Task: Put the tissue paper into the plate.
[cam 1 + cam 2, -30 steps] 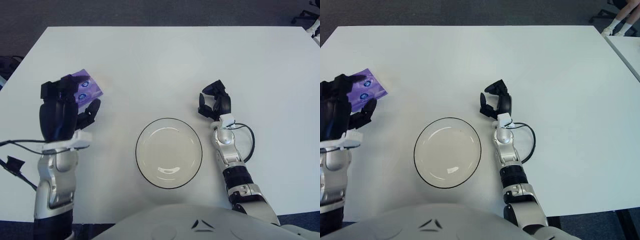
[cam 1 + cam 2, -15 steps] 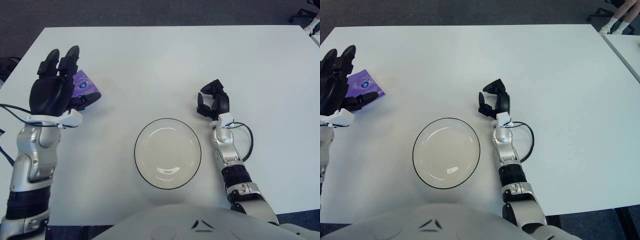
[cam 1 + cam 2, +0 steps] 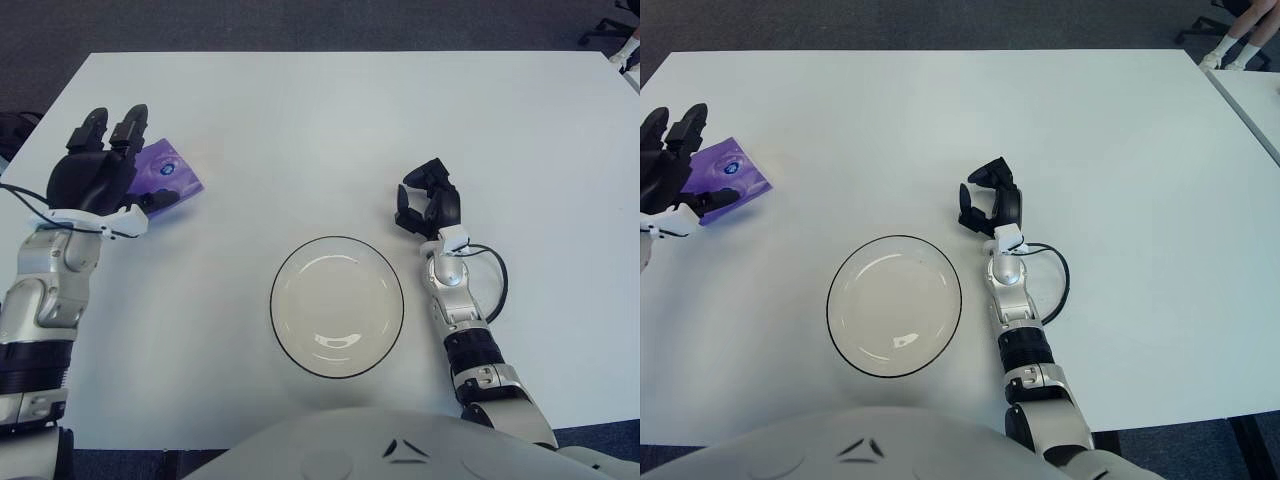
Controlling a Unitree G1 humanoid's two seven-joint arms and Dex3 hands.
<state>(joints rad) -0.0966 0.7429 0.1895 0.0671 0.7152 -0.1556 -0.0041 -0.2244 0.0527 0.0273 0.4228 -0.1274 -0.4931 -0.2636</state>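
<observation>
Plate: round clear glass plate with dark rim (image 3: 337, 306) holds nothing, near the table's front edge. Purple tissue paper packet (image 3: 167, 175) lies flat on the white table (image 3: 320, 120), far left. Left hand (image 3: 97, 177) covers its left part, fingers extended, not gripping. Right hand (image 3: 428, 207), fingers curled, empty, shows right of the plate.

Plate (image 3: 337, 306) sat on table (image 3: 330, 110) nr the front edge, centre. Tissue paper (image 3: 168, 174) lay well apart to its left & farther back, w/ left hand (image 3: 97, 178) over pack's left part. Right hand (image 3: 428, 208) showed just right of plate, behind its rim.
</observation>
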